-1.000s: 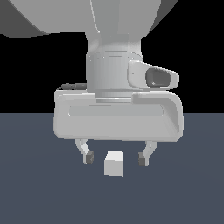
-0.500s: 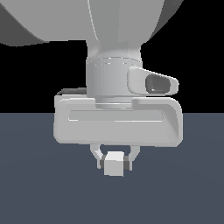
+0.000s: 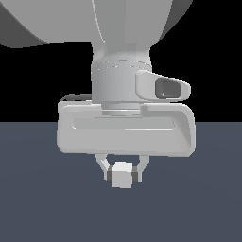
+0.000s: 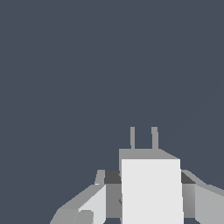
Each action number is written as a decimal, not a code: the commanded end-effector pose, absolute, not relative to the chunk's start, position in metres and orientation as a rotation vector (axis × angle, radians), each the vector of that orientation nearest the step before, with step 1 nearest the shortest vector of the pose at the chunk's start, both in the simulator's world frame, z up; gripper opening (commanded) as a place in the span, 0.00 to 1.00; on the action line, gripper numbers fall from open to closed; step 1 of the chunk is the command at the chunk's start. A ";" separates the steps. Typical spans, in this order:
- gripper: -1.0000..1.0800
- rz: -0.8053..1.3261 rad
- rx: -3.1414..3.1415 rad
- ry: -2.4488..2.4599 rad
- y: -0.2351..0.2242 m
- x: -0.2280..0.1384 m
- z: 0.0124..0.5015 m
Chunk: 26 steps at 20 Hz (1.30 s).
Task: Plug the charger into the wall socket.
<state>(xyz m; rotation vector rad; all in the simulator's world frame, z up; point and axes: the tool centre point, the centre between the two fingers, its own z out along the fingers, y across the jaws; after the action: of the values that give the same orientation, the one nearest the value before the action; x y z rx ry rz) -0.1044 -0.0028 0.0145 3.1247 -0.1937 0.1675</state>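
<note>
Pincer (image 3: 123,176): closed on the charger (image 3: 123,175), fingers pressed against both its sides.
Charger prongs (image 4: 143,138): two, pointing away from the wrist.
Surface (image 3: 42,198): dark grey-blue.

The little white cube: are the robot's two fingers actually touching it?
Touching. In the exterior view the gripper has both dark pads pressed against the charger, with no gap visible on either side.
</note>
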 end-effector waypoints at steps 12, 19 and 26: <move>0.00 0.169 3.108 -0.344 0.043 -0.076 0.063; 0.00 0.168 3.093 -0.430 0.067 -0.057 0.090; 0.00 0.168 3.086 -0.464 0.076 -0.048 0.100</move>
<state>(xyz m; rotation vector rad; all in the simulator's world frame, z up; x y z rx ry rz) -0.0495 0.0751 0.0989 3.0877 -0.4577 0.1688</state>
